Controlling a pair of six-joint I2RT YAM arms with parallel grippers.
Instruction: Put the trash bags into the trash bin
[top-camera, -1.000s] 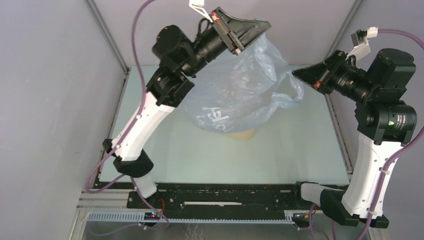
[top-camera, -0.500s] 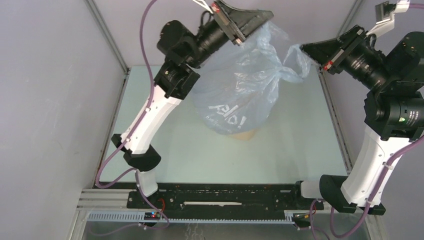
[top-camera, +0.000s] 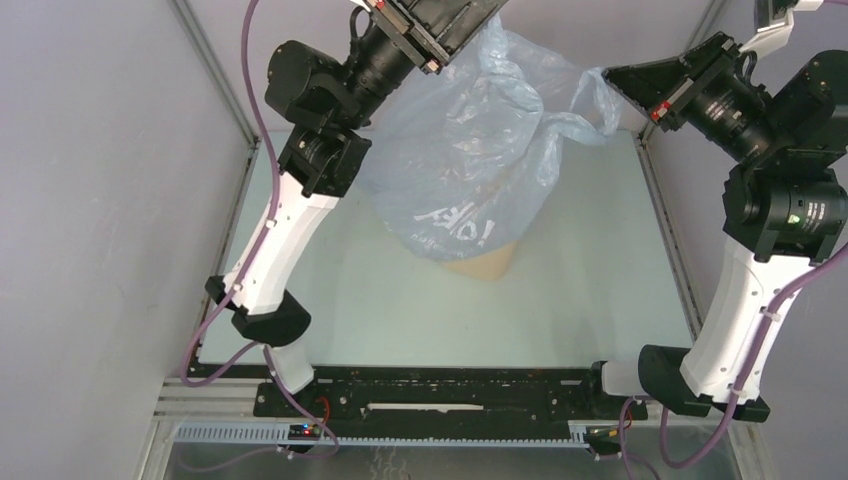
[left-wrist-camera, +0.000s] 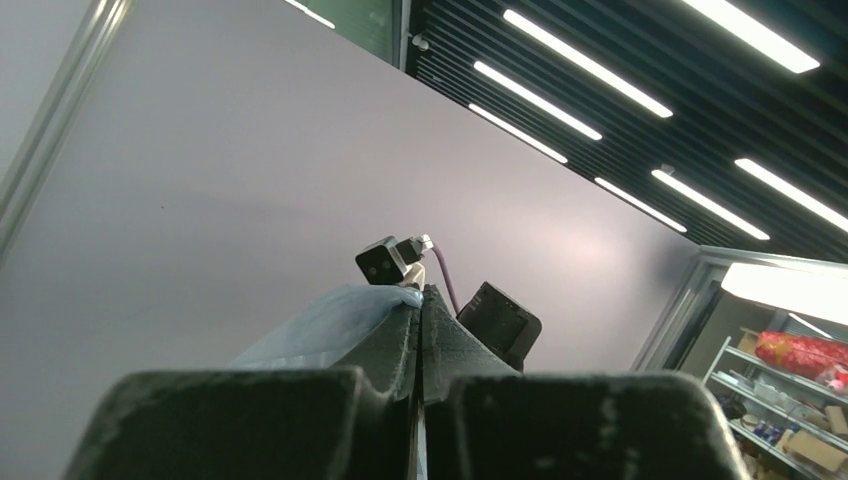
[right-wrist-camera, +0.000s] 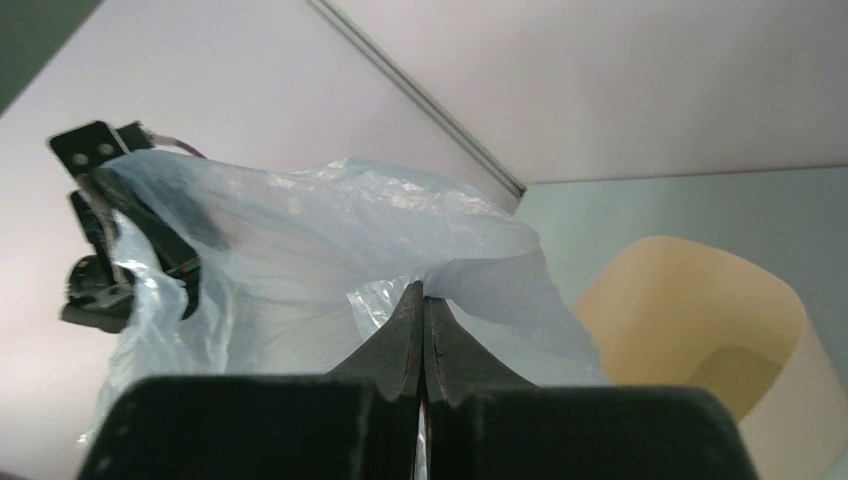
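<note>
Pale-blue trash bag (top-camera: 470, 170) hangs between my two claws, its lettered bottom sagging over the beige trash bin (top-camera: 482, 264) and hiding most of its rim. My left gripper (left-wrist-camera: 420, 305) is clamped on one top edge, and my right gripper (right-wrist-camera: 421, 300) pinches the opposite bunched loop (jaws pressed together, film between). Holding it high from both sides, I judge, keeps the slack belly centred over the bin for lowering in.

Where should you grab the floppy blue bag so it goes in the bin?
Up at its top edge, from two opposite sides. The trash bag is thin and limp, so pinched folds hold best: the left gripper is shut on one top fold, the right gripper on the bunched handle, and the body hangs over the trash bin.
</note>
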